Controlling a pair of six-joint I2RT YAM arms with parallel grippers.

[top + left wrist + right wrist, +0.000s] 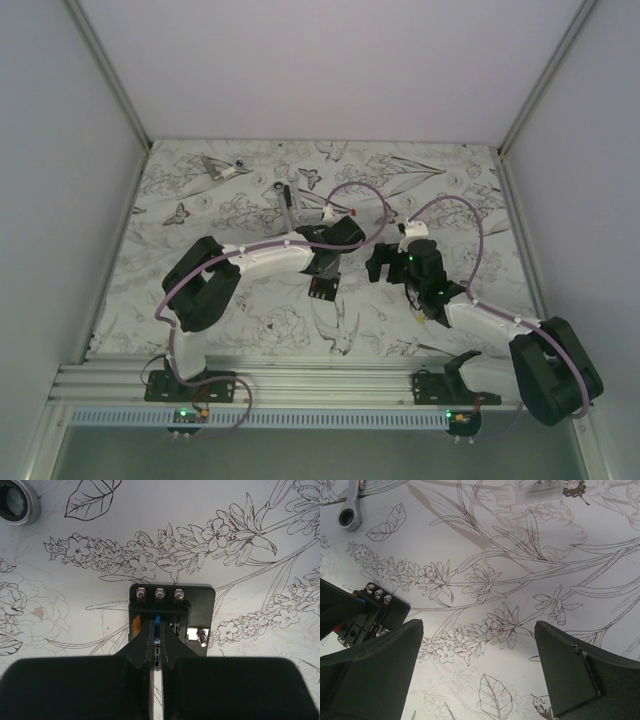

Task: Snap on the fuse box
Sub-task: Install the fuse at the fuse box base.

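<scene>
Fuse box (200, 605): likely light, rigid plastic; grip by side walls. Left tool (156, 650) nearly closed over it, maybe pinching a blue fuse (157, 622). Right tool (477, 630) wide, empty.

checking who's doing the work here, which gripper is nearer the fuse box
Left. The left gripper sits right over the fuse box, fingers nearly together at its fuse slots. The right gripper hangs open off to its right, the box just outside one finger.

Loose tools on a flower-printed table cover (440, 190).
A ring-ended wrench (283, 200) lies toward the back middle; a small grey metal piece (220, 168) sits well apart, near the far left corner.
</scene>
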